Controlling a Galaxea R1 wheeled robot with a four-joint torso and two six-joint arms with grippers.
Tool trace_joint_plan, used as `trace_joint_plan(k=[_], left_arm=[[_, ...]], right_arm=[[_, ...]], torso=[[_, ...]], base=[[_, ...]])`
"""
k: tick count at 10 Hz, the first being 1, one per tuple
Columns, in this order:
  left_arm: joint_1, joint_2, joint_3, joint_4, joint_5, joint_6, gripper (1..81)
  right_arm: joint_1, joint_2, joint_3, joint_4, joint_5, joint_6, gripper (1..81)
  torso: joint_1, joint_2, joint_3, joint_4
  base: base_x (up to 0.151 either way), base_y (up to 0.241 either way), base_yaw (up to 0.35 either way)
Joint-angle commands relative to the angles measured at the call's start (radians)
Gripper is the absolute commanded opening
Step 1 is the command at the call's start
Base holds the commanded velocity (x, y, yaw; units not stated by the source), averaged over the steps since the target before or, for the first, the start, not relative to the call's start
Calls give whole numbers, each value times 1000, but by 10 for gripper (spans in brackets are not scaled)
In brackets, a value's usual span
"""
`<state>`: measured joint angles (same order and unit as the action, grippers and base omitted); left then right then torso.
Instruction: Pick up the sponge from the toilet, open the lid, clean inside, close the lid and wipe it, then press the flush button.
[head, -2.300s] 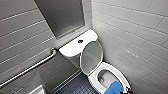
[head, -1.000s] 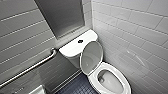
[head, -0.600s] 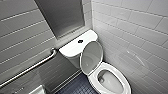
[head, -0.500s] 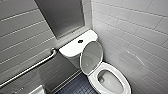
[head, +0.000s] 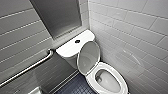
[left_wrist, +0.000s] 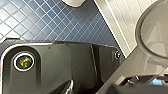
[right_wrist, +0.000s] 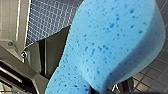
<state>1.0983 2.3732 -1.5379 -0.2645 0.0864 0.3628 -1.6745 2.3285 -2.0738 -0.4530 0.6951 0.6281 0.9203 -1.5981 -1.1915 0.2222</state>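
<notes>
White wall tiles (head: 130, 30); blue floor (head: 75, 86); lid (head: 88, 57) up; sponge (right_wrist: 107, 45) held.

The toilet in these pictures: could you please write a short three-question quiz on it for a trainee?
1. True or false: the lid of the toilet is shut.
2. Where does the flush button sit? A: in the middle of the tank top. B: at the tank top's edge. C: on the lid.
3. Fill in: in the right wrist view, the sponge is ___ in colour.

Key: 1 false, the lid stands raised against the tank; 2 A; 3 blue.
</notes>
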Motion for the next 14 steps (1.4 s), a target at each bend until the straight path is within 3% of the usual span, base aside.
trace_joint_plan(k=[1, 5, 8, 11, 14], left_arm=[[-174, -103, 96, -165, 88, -42, 811], [-326, -78, 70, -332, 75, -76, 811], [-435, -14, 5, -464, 9, -237, 811], [-504, 12, -41, -472, -48, -416, 811], [-590, -9, -61, -470, -60, -521, 811]], right_arm=[[-84, 44, -100, -75, 32, 4, 10], [-155, 174, -329, -69, 34, 8, 10], [-190, 238, -391, -70, 38, 28, 10], [-216, 257, -399, -73, 63, 28, 10], [-216, 300, -451, -73, 61, 28, 10]], torso=[[0, 0, 0, 1], [0, 0, 0, -3], [0, 0, 0, -3], [0, 0, 0, -3], [0, 0, 0, -3]], base=[[0, 0, 0], [0, 0, 0], [0, 0, 0], [0, 0, 0], [0, 0, 0]])
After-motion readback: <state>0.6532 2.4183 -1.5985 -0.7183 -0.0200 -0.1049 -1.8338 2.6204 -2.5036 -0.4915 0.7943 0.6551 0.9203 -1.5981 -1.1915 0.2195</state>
